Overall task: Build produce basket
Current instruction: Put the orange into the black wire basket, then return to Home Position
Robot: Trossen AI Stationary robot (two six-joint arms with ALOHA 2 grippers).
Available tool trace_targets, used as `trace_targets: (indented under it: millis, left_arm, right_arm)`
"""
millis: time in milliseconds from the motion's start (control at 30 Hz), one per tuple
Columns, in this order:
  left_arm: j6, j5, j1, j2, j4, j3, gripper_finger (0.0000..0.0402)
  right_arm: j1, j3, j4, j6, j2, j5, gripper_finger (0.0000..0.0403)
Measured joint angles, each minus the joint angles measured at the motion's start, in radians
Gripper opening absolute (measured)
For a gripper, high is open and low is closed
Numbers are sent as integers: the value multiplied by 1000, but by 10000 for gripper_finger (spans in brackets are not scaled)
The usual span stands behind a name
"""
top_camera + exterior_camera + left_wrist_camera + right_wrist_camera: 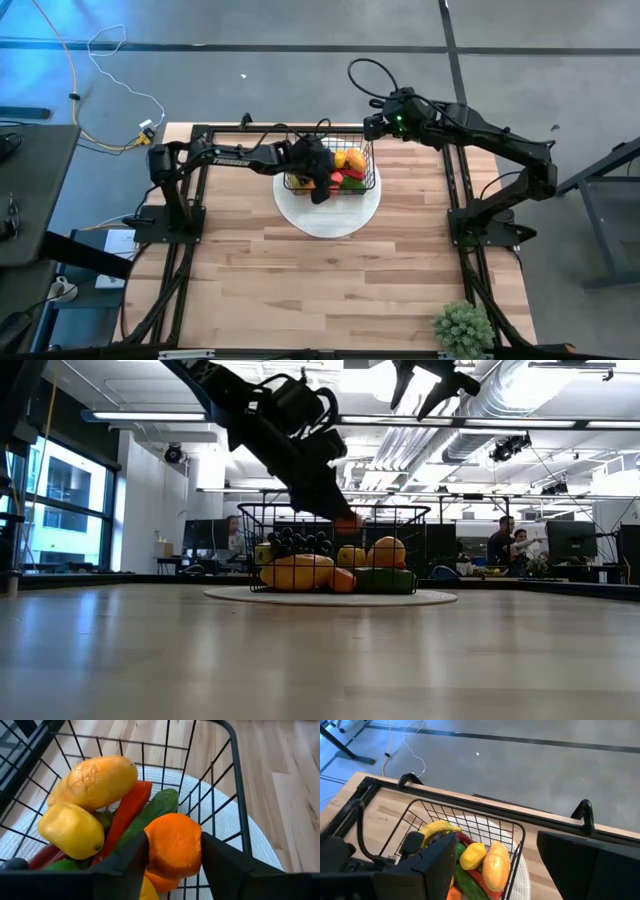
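The black wire basket (372, 172) stands on a white round disc (330, 218) at the table's far middle. In it lies produce: a yellow mango-like fruit (95, 780), a lemon (70, 830), a red chili (125, 815), a green cucumber (155, 810), a banana (440, 827) and dark grapes (295, 540). My left gripper (172, 870) reaches into the basket from the table's left, shut on an orange fruit (172, 845). My right gripper (430, 385) hangs open high above the basket's far right corner, holding nothing. My left gripper pinches the orange fruit by its two opposite sides (150, 847) between the two fingers. The fingers (220, 862) slant down into the basket from the table's left. The fruit sits inside the basket above the cucumber; whether it rests on the produce I cannot tell.
A spiky green potted plant (463, 328) stands at the table's near right corner. Bare wooden tabletop (330, 290) stretches from the disc to the near edge. Black frame rails (455, 200) run along the table's left and right sides.
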Motion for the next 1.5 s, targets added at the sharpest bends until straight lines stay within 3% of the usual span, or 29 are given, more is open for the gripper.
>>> trace_targets:
  millis: [300,533,767,900,1167,1367,1500]
  left_arm:
    - [-60,-6,8,-6,-11,6,236]
    - [-27,-6,20,-12,-164,99,241]
    - [16,1,6,-144,-291,120,239]
    - [-18,2,-10,-283,-270,40,239]
    - [-126,-7,-71,-629,-111,-274,239]
    - [-246,-20,-120,-868,28,-499,239]
    - [-314,-87,-163,-1008,68,-622,239]
  right_arm:
    - [1,0,-5,5,7,4,254]
    - [1,0,-50,22,10,19,254]
    - [14,-1,-63,-25,10,45,254]
    - [43,-2,-64,-62,10,69,254]
    - [100,-2,-67,-84,13,172,254]
    - [107,-2,-42,-158,13,177,254]
    - [97,-2,-41,-171,13,178,254]
